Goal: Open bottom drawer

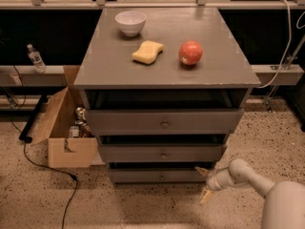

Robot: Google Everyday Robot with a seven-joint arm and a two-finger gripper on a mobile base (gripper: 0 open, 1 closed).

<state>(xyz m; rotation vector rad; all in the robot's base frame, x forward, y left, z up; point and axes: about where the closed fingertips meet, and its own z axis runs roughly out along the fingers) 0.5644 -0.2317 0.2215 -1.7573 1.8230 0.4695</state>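
Grey wooden cabinet w/ three drawers, seen from above and in front, on speckled floor. The bottom drawer is the lowest front of the cabinet, w/ a small round knob at mid-front. It sits about flush under the middle drawer, so it looks shut, not yet pulled.

The robot's pale arm comes in from the lower right of the cabinet. Its gripper hangs low, just beside the cabinet's bottom-right corner, level w/ the bottom drawer's right end. Its two fingers are spread apart, one above the other, grasping nothing. It's to the right of the knob, not on it. Likely reason: it's kept low and spread so it can slide left along the drawer front and close around the knob, approx. halfway across.

On the cabinet's top: white bowl toward the back left, yellow sponge in the middle, red apple to the sponge's right. None bear on the task. Left of the cabinet: an open cardboard box against its side, a black cable on the floor, and a water bottle further back.
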